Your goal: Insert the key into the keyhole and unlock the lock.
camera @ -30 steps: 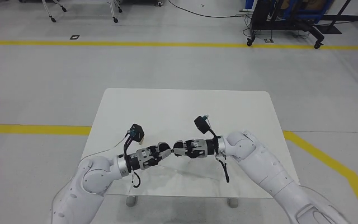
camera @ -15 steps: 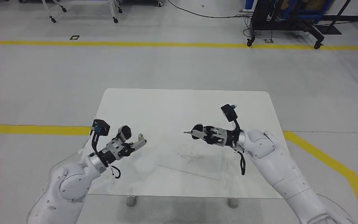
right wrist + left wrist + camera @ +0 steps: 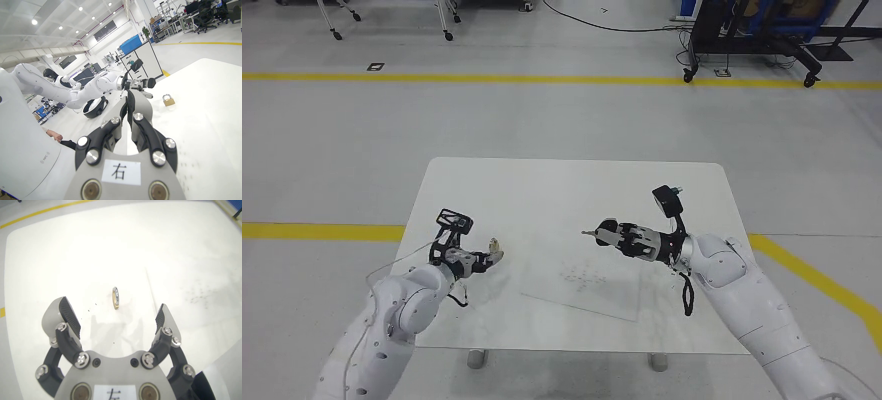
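Note:
A small brass padlock [image 3: 115,297] with a silver shackle stands on edge on the white table [image 3: 56,256], left of centre. My left gripper [image 3: 115,313] hovers just left of it, open, with the padlock in line with the gap and untouched. From above, the padlock [image 3: 495,244] sits just past the left gripper [image 3: 482,260]. My right gripper [image 3: 600,234] is held above the table's right half, shut on the key, whose thin tip [image 3: 585,233] pokes out toward the left. In the right wrist view the right gripper [image 3: 128,98] has its pads pressed together, hiding the key, and the padlock [image 3: 168,100] lies farther off.
A faint rectangular sheet with dark speckles [image 3: 577,275] lies at the table's front middle. The table's front edge [image 3: 542,348] runs close under both arms. Open floor with yellow lines surrounds the table.
A second ago both grippers met at the front middle. They have drawn apart, the left one leftward and the right one rightward with the key. The padlock still stands on the table.

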Controlling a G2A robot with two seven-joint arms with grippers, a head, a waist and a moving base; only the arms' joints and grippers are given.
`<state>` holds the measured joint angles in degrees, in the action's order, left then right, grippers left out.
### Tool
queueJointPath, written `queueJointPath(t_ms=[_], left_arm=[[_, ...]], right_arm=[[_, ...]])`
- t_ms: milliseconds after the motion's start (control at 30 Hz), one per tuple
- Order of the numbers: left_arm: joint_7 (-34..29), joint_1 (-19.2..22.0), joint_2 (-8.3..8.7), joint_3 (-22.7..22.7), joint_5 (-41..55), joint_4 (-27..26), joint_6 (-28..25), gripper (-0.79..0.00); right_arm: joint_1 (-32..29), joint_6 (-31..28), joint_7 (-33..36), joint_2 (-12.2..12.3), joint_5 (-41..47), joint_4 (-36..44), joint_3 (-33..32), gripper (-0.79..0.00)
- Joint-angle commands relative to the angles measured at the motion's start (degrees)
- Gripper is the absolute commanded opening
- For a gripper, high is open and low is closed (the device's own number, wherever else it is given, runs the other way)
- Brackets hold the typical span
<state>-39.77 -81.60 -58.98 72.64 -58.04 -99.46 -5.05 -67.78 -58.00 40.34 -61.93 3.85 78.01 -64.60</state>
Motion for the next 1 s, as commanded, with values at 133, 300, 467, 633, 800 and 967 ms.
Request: queueJointPath(t_ms=[133, 300, 467, 633, 800, 967], left_arm=[[-3.0, 5.7, -1.26, -5.9, -3.8, 2.5, 4.0, -0.062], [-8.4, 9.3, -2.15, -8.4, -2.2, 4.2, 5.5, -0.111], [-8.9, 10.1, -2.63, -8.7, 0.8, 4.3, 7.4, 0.000], [-8.9, 10.1, -2.63, -8.7, 0.8, 4.3, 7.4, 0.000], [-4.1, 8.1, -2.64, -8.3, 0.8, 5.4, 7.6, 0.000], [1.8, 5.8, -2.45, -6.8, 0.2, 7.2, 5.4, -0.108]], right_arm=[[0.0, 0.0, 0.0, 0.0, 0.0, 0.0, 0.0, -0.785], [0.0, 0.0, 0.0, 0.0, 0.0, 0.0, 0.0, -0.785], [0.0, 0.0, 0.0, 0.0, 0.0, 0.0, 0.0, -0.785], [0.0, 0.0, 0.0, 0.0, 0.0, 0.0, 0.0, -0.785], [0.0, 0.0, 0.0, 0.0, 0.0, 0.0, 0.0, -0.785], [0.0, 0.0, 0.0, 0.0, 0.0, 0.0, 0.0, -0.785]])
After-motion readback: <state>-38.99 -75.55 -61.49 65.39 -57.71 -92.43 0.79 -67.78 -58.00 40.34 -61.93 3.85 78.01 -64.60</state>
